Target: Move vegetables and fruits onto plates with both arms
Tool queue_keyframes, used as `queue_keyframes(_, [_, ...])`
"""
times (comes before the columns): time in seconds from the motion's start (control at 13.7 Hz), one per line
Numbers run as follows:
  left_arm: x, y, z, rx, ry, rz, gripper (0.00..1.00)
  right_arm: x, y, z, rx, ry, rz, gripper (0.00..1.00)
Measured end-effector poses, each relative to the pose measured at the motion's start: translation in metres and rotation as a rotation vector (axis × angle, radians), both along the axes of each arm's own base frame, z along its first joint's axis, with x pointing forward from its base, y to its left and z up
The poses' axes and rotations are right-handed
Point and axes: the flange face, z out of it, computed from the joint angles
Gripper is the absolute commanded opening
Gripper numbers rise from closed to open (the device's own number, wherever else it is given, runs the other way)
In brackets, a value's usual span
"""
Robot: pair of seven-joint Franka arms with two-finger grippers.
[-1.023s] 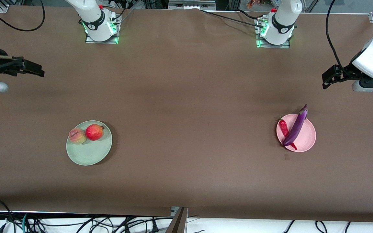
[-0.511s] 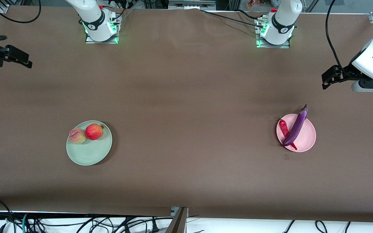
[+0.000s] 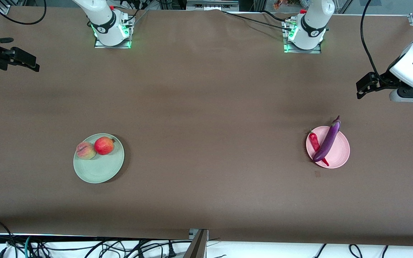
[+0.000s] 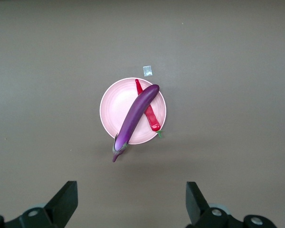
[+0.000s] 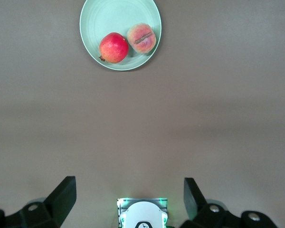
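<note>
Nearest the front camera: mint green plate (image 3: 98,168) toward the right arm's end of the tabletop (image 3: 206,118), pale pink plate (image 3: 337,150) toward the left arm's end, well apart. Peach (image 3: 85,150) and pomegranate-like fruit (image 3: 104,146) side by side, touching, on the part of the green plate farther from the camera. Eggplant (image 3: 327,141) laid diagonally across the pink plate, stem tip overhanging the rim farther from the camera; chili pepper (image 3: 314,141) beside it, partly tucked under, toward the table's middle.

Farther off: left pincer (image 3: 363,86) raised over bare tabletop at the left arm's edge, spread, holding nothing; wrist view looks straight down on the pink plate between the two fingers (image 4: 64,202). Right pincer (image 3: 27,63) raised over the right arm's edge, also spread and empty, green plate well ahead of it in its wrist view (image 5: 119,14).

Judgement: all four items plated, nothing left on bare tabletop, so transfer looks done. Key relation: each plate lies toward the front camera from its own arm's pincer; eggplant's long axis runs near-to-far, slightly skewed. Left arm parked, waiting; right arm still moving slowly.
</note>
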Motion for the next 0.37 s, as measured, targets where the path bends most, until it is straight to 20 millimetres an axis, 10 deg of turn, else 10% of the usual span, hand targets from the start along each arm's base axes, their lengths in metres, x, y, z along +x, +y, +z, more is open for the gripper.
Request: queue_keyframes(0.37, [0.0000,0.0000,0.0002,0.000,0.000,0.000,1.00,0.0084,0.0008,-0.0031,-0.001,0.001,0.001,1.00])
